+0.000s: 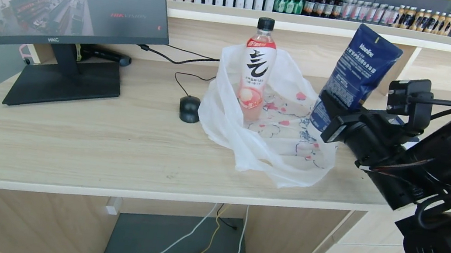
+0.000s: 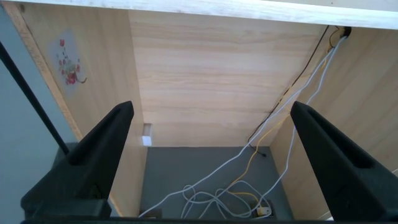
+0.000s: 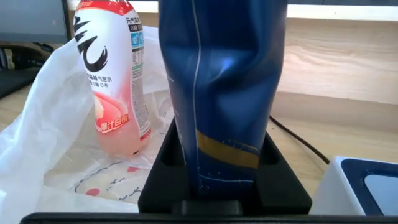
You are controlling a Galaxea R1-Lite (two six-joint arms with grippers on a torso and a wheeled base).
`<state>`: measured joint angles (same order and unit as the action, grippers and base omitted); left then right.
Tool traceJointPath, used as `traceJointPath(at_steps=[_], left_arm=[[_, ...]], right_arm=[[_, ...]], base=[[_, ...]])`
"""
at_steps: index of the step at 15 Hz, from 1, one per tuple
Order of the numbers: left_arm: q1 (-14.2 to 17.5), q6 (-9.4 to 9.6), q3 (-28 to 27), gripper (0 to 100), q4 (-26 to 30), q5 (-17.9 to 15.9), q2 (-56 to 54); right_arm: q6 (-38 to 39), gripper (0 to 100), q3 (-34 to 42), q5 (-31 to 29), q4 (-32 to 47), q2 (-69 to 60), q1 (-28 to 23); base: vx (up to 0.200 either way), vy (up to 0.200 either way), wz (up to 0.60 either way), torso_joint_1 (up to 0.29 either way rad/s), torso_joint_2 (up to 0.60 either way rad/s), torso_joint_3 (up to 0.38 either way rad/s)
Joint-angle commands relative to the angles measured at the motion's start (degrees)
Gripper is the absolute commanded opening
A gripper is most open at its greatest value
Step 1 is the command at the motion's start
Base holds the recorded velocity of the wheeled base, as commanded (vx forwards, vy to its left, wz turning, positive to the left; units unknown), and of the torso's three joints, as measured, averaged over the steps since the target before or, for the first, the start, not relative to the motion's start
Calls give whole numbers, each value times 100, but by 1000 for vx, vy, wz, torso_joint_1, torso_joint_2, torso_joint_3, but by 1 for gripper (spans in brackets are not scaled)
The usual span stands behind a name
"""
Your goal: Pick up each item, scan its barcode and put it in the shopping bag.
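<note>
A: Progress?
B: One item looks bagged. Pink drink bottle (image 1: 256, 73) stands upright inside the white shopping bag (image 1: 226, 122) on the counter (image 1: 73, 145).
A: The pouch?
B: Blue refill pouch (image 1: 356, 74) is aloft just beside the bag, with the right gripper (image 1: 332, 119) jaws pinching its lower part. Scanned or not, can't tell. Bagging remains.
A: Other arm?
B: Left gripper (image 2: 211, 109) is low, facing the space under the counter, jaws spread, empty.

blue pouch (image 1: 359, 70), pink-white bottle (image 1: 256, 71), white floral bag (image 1: 283, 125)
</note>
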<state>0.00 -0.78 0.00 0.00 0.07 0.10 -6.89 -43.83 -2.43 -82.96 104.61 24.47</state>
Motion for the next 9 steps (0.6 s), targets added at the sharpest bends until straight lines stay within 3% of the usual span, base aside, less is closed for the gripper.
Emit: traceJointPath(at_steps=[1, 9], left_arm=[[0, -1, 0, 100, 0, 1, -1], [0, -1, 0, 100, 0, 1, -1]], right_arm=[[-14, 0, -399, 5, 271, 174, 146], [-14, 0, -1049, -12, 421, 789, 172]], base=[[0, 0, 0, 0, 0, 0], [0, 0, 0, 0, 0, 0]])
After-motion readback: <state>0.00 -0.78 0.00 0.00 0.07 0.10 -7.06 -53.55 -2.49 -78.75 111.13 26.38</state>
